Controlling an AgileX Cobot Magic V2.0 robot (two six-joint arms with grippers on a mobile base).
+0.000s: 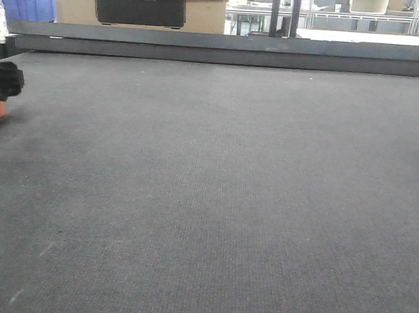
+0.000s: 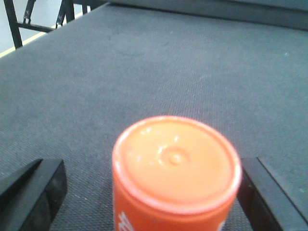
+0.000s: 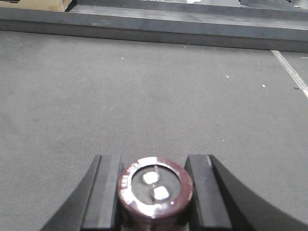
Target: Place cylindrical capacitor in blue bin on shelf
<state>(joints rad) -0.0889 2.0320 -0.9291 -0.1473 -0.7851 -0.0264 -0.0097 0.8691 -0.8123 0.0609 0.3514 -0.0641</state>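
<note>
Between the right gripper's (image 3: 154, 161) fingers: capacitor (image 3: 155, 186), upright, terminals up, pinched on both sides; grey mat (image 3: 154, 96) beyond. At the mat's far left: left gripper (image 2: 150, 164) spread around an orange can (image 2: 175, 163), right finger just beside it, left finger apart.

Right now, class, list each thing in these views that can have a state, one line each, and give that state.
left gripper: jaws open, one on each side of the orange cylinder.
orange cylinder: upright on the grey mat, not clamped.
right gripper: jaws shut on the capacitor.
capacitor: held upright, terminals up; cannot tell if it is lifted.
</note>
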